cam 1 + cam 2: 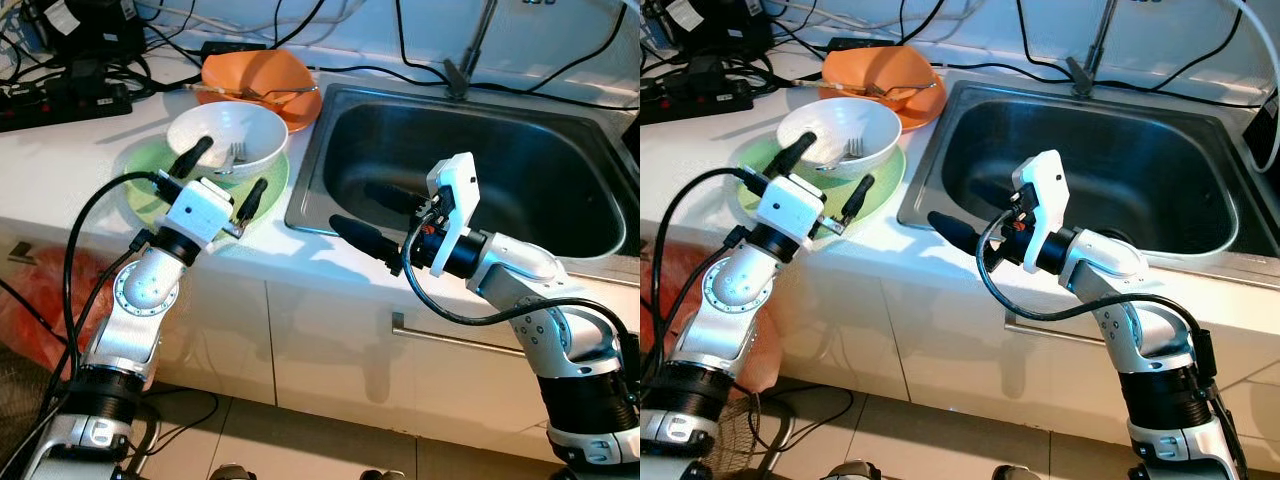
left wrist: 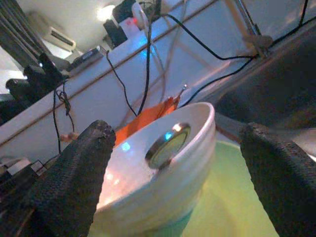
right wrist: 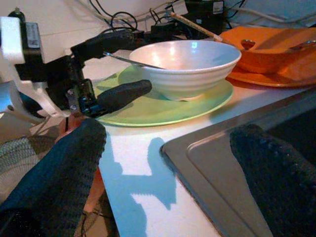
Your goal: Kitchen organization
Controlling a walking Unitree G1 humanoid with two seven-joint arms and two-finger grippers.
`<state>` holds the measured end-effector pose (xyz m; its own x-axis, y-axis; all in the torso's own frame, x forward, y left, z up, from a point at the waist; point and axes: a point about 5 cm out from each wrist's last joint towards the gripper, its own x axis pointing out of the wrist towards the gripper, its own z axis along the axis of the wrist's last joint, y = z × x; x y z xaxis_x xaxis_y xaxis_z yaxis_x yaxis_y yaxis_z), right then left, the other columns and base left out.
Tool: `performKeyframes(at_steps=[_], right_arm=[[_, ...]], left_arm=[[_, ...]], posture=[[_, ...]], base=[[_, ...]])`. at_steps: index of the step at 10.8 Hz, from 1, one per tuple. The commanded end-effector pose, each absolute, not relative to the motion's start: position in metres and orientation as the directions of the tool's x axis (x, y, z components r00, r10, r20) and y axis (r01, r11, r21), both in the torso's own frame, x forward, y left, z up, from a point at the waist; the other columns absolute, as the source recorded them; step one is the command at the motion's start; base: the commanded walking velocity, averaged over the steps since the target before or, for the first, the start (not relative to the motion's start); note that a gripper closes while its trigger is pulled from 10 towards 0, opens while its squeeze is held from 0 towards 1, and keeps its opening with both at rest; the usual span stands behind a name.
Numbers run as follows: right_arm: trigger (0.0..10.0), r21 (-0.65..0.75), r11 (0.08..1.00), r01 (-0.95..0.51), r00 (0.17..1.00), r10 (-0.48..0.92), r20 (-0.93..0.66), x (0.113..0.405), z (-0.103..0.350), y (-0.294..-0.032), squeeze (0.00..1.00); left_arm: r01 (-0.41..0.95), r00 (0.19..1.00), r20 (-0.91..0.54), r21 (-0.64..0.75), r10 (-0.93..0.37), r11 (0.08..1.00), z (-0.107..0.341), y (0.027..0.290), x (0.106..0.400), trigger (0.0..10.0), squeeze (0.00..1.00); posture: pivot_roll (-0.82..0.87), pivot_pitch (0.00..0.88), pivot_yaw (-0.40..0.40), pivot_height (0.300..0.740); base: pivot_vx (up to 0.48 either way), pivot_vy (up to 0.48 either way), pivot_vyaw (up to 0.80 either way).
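The left gripper (image 1: 222,175), fingers spread wide, faces the bowl (image 1: 228,137) on the plate (image 1: 140,182) just ahead. It should straddle the rim squarely, avoiding the fork (image 1: 233,154). The right gripper (image 1: 372,218), also spread, hovers over the sink (image 1: 480,170).

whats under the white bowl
The white bowl sits on a green plate, which rests on the counter. The plate's middle is covered by the bowl.

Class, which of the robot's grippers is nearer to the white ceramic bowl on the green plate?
Left. The left gripper is open, fingers just short of the white ceramic bowl on the green plate. The right gripper, open, hovers by the steel sink's front-left rim.
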<state>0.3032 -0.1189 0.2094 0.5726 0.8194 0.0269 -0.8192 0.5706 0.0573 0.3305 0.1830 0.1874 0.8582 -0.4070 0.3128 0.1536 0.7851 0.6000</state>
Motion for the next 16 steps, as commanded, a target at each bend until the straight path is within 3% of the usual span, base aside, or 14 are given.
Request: performKeyframes(at_steps=[1,2,16], right_arm=[[10.0,0.057,0.568,-0.821,0.570,0.821,0.025,0.300,0.210,-0.121,0.00],[10.0,0.057,0.570,-0.820,0.572,0.820,0.024,0.300,0.210,-0.121,0.00],[10.0,0.063,0.582,-0.811,0.584,0.811,0.027,0.301,0.207,-0.120,0.00]], left_arm=[[0.164,0.846,0.309,0.625,-0.435,0.763,0.191,0.182,0.332,4.5,0.00],[0.181,0.839,0.303,0.629,-0.453,0.756,0.190,0.182,0.333,0.0,0.00],[0.197,0.820,0.263,0.703,-0.508,0.683,0.195,0.197,0.348,0.0,0.00]], posture=[[0.07,0.086,-0.034,0.740],[0.07,0.083,-0.032,0.740],[0.06,0.078,-0.026,0.740]], base=[[0.000,0.000,0.00],[0.000,0.000,0.00],[0.000,0.000,0.00]])
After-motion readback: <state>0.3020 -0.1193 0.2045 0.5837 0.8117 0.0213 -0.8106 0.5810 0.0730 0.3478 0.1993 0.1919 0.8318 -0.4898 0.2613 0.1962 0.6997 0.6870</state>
